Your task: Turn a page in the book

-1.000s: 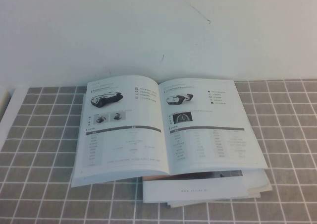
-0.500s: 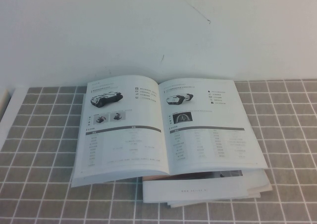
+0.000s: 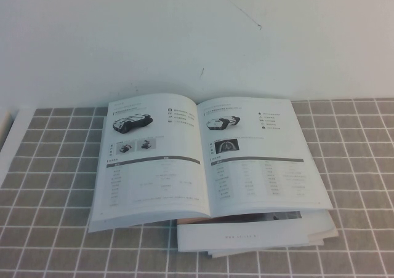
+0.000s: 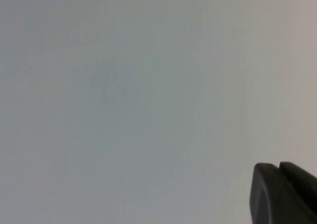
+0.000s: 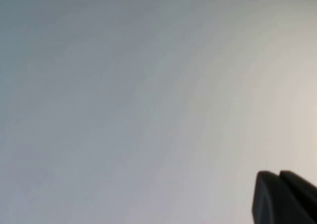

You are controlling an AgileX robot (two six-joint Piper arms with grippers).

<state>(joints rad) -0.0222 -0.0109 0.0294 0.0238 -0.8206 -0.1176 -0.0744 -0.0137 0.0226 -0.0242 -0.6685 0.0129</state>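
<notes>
Task not started: book lies open flat on grey tiled mat, atop white booklets; no page lifted. Right page glossy, vehicle photo, table. Left gripper and right gripper off-table (only dark tips against blank wall); finger state: cannot tell.

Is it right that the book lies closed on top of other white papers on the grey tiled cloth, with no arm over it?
Not quite. The high view shows the book lying open, not closed, on the white papers. The rest holds: no arm is over it. The left gripper and the right gripper appear only in their wrist views, facing a blank surface.
</notes>
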